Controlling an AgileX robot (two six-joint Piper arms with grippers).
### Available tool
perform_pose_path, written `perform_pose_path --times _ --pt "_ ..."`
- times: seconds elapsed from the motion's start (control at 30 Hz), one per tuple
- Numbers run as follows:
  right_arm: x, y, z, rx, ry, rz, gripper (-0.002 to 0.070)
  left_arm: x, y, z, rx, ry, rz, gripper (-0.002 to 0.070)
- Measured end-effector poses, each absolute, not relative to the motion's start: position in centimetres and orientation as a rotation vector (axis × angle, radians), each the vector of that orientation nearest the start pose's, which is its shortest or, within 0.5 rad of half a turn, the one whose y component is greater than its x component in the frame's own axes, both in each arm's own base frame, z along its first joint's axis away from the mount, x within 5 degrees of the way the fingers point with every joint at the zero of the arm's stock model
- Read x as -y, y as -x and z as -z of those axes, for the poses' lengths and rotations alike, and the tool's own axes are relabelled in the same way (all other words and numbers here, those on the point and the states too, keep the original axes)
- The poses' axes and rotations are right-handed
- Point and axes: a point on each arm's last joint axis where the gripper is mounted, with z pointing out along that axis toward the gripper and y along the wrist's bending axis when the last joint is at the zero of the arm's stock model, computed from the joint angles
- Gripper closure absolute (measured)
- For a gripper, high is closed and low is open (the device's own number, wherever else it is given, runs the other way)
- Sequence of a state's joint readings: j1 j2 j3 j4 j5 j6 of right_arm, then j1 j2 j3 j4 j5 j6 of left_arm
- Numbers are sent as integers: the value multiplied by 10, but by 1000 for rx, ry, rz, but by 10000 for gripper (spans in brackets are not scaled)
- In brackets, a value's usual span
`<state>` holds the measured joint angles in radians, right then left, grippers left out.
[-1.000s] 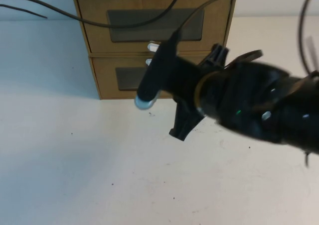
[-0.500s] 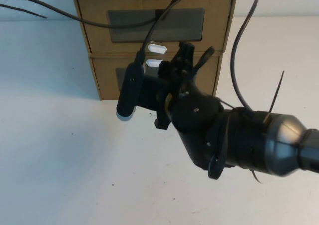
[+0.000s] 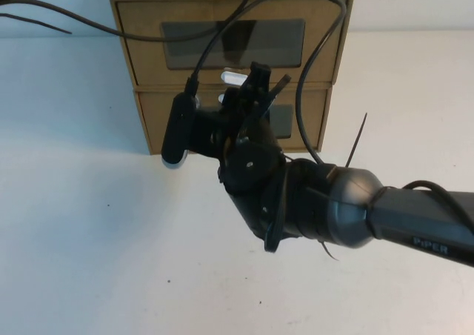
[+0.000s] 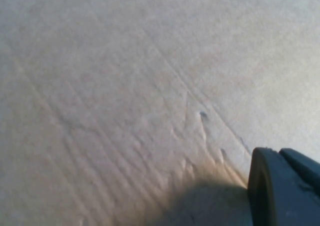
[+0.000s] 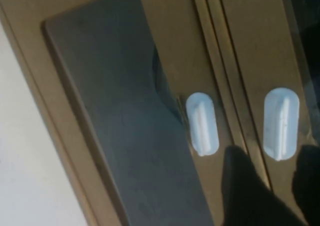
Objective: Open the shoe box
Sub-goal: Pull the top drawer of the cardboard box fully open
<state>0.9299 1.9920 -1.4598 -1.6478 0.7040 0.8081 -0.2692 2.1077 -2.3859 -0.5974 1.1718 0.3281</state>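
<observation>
Okay, the shoe box (image 3: 318, 61) stands on the white table (image 3: 89, 239) with its front facing the robot. It has two cardboard drawers, one stacked on the other, each with a dark window. Two white handles sit close together either side of the seam between the drawers. From above I can see the upper handle (image 3: 234, 76) clearly, while the lower handle (image 3: 221, 98) is half hidden behind the arm.

The right arm (image 3: 348, 216) reaches in at the front of the box, and the right gripper (image 3: 268, 79) is just before the handles, right at that seam. On the right wrist camera its fingers (image 5: 245, 191) show as two dark shapes with a gap between them, so they're apart with nothing in them. One handle sits just beyond that gap. I can't tell whether a fingertip touches the box front.

A black cable (image 3: 318, 46) loops across the front of the upper drawer.

The left gripper (image 4: 282, 191) is pressed up close to a plain cardboard face of the box. I see both its dark fingertips side by side, so it's nearly closed.
</observation>
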Motion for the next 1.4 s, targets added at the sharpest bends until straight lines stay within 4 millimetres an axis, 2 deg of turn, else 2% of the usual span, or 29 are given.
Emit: perform_pose_path --times 0.33,0.7,0.97,1.4 --pt "-316 -332 -250 -1540 1136 644 465 168 -433 -404 -2185 -660 726 679" --pt "-316 -338 -246 -1540 1165 592 465 168 -433 -404 -2186 -660 722 679" --pt "-321 -347 -258 -1521 1118 582 465 168 -433 -403 -2187 -660 716 679" --pt "-318 -358 -247 -1525 1148 573 465 167 -433 -404 -2187 -662 713 679"
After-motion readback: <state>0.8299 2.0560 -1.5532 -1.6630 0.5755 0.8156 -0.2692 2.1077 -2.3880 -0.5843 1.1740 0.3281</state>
